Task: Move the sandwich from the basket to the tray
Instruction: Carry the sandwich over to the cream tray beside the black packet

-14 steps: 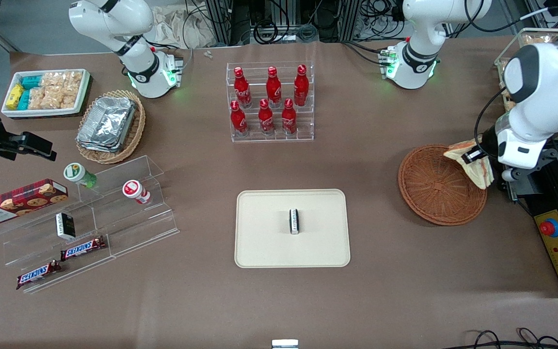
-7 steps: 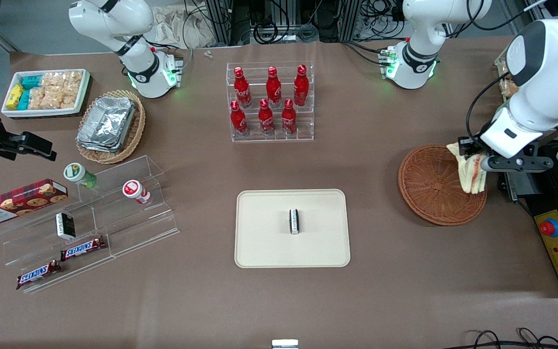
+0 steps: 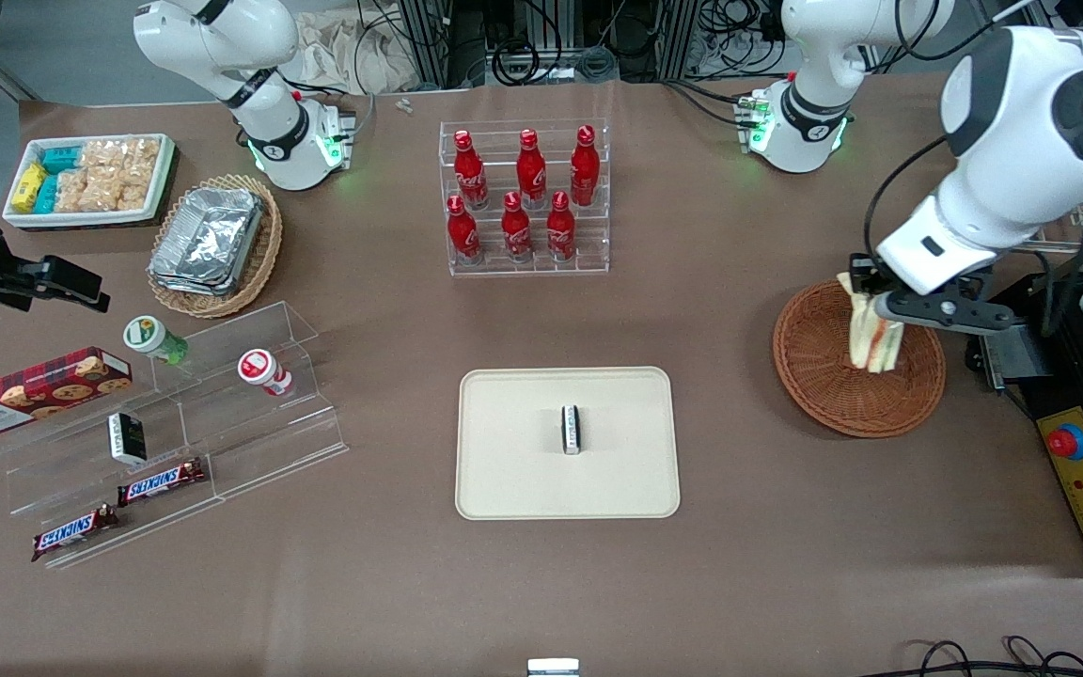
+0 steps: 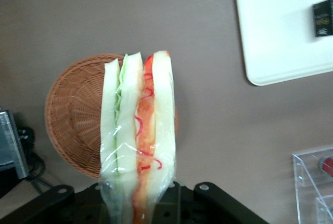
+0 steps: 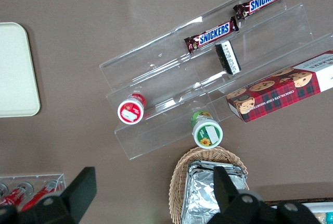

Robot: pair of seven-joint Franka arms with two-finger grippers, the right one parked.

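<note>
Now gripper (image 3: 866, 308) grips sandwich (image 3: 871, 337) above basket (image 3: 824, 376).
Tray (image 3: 504, 470) lies in the middle of the table, well apart.

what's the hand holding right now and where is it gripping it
The hand holds the wrapped sandwich by one end, so it hangs above the basket.

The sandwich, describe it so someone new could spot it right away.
Find the round reddish-brown basket at the working arm's end of the table. The gripper hangs over it, jaws shut on the sandwich: a plastic-wrapped white-bread wedge with red and green filling, the only item off the table.
</note>
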